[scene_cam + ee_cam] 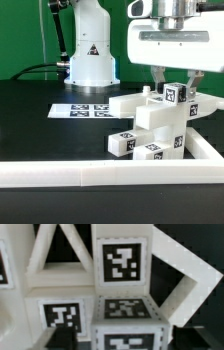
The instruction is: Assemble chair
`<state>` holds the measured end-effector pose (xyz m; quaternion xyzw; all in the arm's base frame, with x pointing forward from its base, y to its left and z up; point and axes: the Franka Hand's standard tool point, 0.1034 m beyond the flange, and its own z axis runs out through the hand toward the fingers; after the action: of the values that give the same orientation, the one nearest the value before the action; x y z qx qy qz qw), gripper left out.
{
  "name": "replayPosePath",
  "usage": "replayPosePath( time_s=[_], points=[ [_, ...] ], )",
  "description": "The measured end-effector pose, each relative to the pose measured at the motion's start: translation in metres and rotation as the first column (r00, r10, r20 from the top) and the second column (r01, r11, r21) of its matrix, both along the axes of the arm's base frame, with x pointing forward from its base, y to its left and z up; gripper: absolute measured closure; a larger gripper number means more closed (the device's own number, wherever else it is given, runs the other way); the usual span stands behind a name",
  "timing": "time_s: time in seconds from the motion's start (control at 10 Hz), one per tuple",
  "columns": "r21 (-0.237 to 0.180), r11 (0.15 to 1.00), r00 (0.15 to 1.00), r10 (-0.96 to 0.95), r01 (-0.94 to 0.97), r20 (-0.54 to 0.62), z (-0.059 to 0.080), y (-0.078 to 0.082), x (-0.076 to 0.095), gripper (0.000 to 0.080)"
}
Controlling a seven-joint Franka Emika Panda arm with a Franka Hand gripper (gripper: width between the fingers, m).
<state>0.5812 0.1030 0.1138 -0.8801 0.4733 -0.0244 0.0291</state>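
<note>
The chair's white tagged pieces [150, 122] stand clustered by the corner of the rail. A square tagged block [178, 94] tops the cluster. My gripper [172, 86] hangs straight over it, one finger on each side. In the wrist view my gripper [130, 339] straddles this block [128, 336], with a thin gap showing at each dark finger [64, 336], so it is open. Beyond the block stand a tall tagged post [122, 260] and an angled white piece [195, 277]. Two short tagged legs [122, 143] lie low at the cluster's front.
The marker board [85, 108] lies flat on the black table, toward the exterior view's left of the chair pieces. A long plain white rail [90, 176] runs along the front and turns up the right side. The robot base [88, 50] stands behind.
</note>
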Motion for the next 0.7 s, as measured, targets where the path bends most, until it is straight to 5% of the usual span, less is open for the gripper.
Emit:
replayPosePath(
  time_s=[0.1, 0.4, 0.7],
  points=[
    [-0.004, 0.999, 0.999, 0.048, -0.048, 0.005, 0.0028, 0.0016, 0.0004, 0.0168],
    [-0.019, 0.971, 0.971, 0.239, -0.239, 0.012, 0.0082, 0.0020, -0.0020, 0.0153],
    [-0.018, 0.972, 0.972, 0.235, -0.235, 0.010, 0.0068, 0.0020, -0.0025, 0.0150]
  ],
)
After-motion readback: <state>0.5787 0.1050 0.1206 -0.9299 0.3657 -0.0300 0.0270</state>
